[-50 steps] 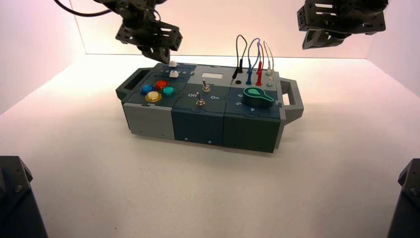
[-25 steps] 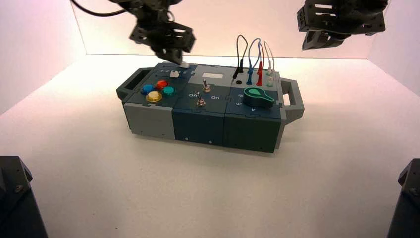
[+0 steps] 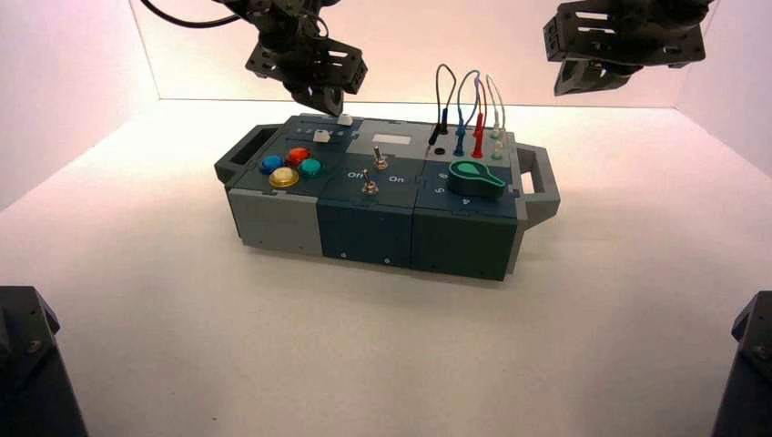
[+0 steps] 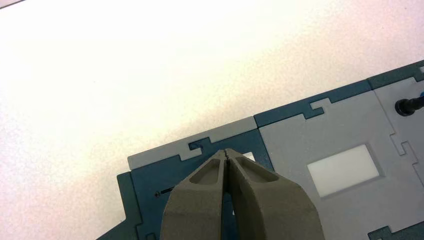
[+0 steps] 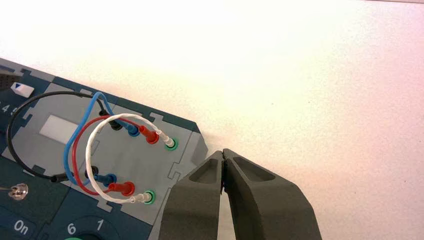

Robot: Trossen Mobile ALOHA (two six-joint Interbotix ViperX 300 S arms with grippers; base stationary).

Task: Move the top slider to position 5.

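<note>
Left pincer [image 4: 226, 151] hovers just beside the top slider's white knob [image 4: 248, 156].

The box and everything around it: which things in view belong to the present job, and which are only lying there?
For the job:
- top slider
- left gripper, at the top slider

Not for it:
- coloured buttons
- toggle switches
- green knob
- wires
- right gripper, idle beyond the wires

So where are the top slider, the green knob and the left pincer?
Top slider [image 3: 345, 119]: high view, on its white cap.
Green knob [image 3: 474, 173]: high view, on its broad green top.
Left pincer [image 4: 225, 151]: left wrist view, where its two tips meet.
</note>
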